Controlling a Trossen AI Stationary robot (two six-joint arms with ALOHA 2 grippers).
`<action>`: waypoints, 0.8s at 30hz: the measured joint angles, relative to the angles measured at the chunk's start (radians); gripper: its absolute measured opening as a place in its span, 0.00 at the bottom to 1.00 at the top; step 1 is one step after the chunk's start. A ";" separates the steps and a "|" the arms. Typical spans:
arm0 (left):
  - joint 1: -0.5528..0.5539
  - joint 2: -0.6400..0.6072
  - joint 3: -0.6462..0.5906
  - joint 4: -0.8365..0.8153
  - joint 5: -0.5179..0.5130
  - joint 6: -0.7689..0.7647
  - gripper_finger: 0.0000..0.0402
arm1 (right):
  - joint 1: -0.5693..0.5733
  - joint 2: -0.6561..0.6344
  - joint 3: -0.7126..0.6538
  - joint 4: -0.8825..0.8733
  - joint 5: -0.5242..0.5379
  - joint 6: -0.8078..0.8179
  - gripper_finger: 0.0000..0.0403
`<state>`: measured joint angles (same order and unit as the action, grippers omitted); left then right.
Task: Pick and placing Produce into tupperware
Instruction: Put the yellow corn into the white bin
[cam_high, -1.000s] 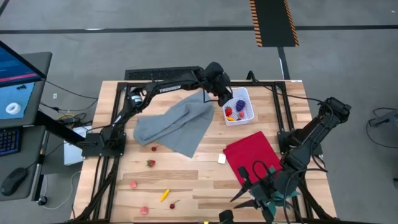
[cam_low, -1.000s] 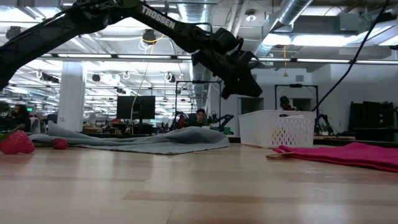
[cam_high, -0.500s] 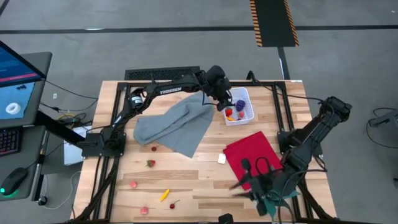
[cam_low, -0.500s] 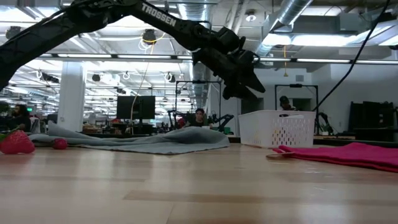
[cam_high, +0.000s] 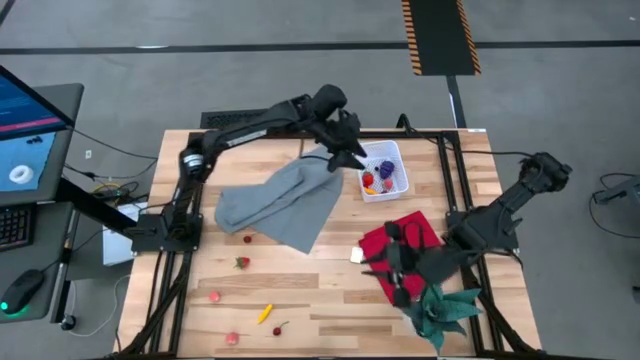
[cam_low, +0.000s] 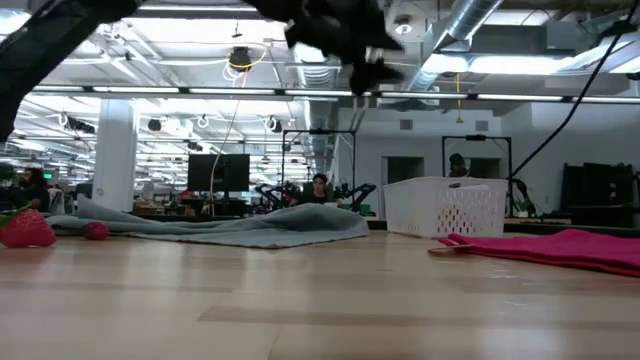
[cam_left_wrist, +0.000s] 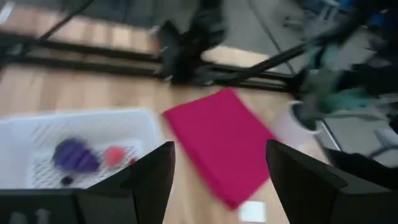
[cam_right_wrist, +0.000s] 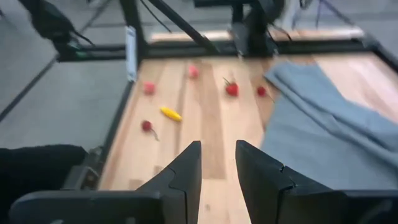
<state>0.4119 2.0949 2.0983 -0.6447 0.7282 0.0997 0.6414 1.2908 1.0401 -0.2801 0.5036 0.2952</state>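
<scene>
the left gripper (cam_high: 352, 158) is hanging in the air just beside the near-left edge of the small white rectangular plastic tub with a perforated base (cam_high: 398, 160), above the far end of the crumpled grey cloth (cam_high: 285, 200); its two dark fingers (cam_left_wrist: 140, 180) are standing wide apart with nothing between them, and they are touching nothing. in the left wrist view the tub (cam_left_wrist: 130, 121) is showing a purple toy grape bunch (cam_left_wrist: 74, 155) and a red berry (cam_left_wrist: 114, 155) lying inside it, with the flat red cloth (cam_left_wrist: 221, 143) just past it. from above, the tub is sitting at the far right part of the wooden table (cam_high: 330, 290), holding the purple bunch (cam_high: 387, 168) and red and yellow pieces (cam_high: 372, 182)

the right gripper (cam_high: 385, 275) is hovering high over the near edge of the red cloth (cam_high: 410, 235), near the small white cube (cam_high: 356, 255); its fingers (cam_right_wrist: 180, 180) are sitting partly open with a narrow gap, gripping nothing. the right wrist view is looking across the table at loose produce: a yellow piece (cam_right_wrist: 170, 113), a cherry (cam_right_wrist: 147, 126) and red berries (cam_right_wrist: 231, 89)

the rest of the produce is lying scattered on the near-left table: a small red berry (cam_high: 248, 238), a strawberry (cam_high: 241, 262), a pink piece (cam_high: 214, 296), a yellow piece (cam_high: 265, 313), a cherry (cam_high: 278, 329) and a pink berry (cam_high: 232, 338)
</scene>
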 joint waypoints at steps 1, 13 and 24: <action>-0.005 -0.028 0.000 -0.036 0.009 0.013 0.60 | -0.025 -0.002 0.000 -0.020 -0.024 0.010 0.31; -0.135 -0.347 -0.020 -0.250 0.013 0.081 0.60 | -0.285 0.014 -0.001 -0.104 -0.394 0.022 0.31; -0.322 -0.668 -0.268 -0.213 -0.177 -0.020 0.60 | -0.530 0.100 0.004 -0.114 -0.710 -0.090 0.31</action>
<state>0.0902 1.4265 1.8306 -0.8580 0.5512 0.0794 0.1116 1.3911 1.0439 -0.3937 -0.2059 0.2056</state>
